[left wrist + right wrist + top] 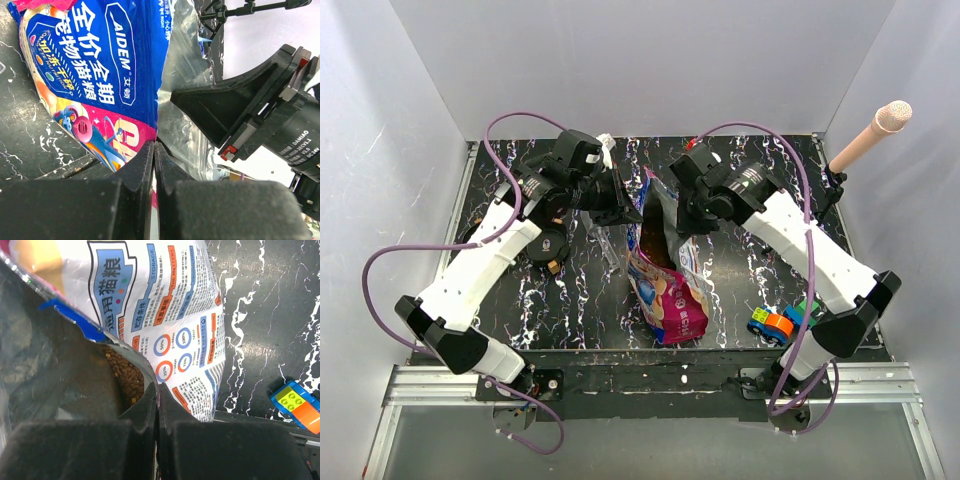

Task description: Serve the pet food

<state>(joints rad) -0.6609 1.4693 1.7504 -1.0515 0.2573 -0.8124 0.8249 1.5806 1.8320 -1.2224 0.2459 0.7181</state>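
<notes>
The glossy magenta-and-blue pet food bag (665, 290) stands upright mid-table with its mouth pulled open. Brown kibble, the pet food (125, 375), shows inside against the silver lining. My left gripper (154, 145) is shut on the bag's left rim, beside the blue printed face (100, 65). My right gripper (158, 386) is shut on the opposite rim, pinching the wall with the white printed back (170, 315) outside it. From above, the left gripper (625, 210) and right gripper (682, 225) flank the opening.
A toy car of coloured blocks (772, 325) sits near the right arm's base, also showing as a blue, green and orange block (297, 405). A round black object (548, 243) lies under the left arm. A pink-tipped rod (870, 135) leans at the back right.
</notes>
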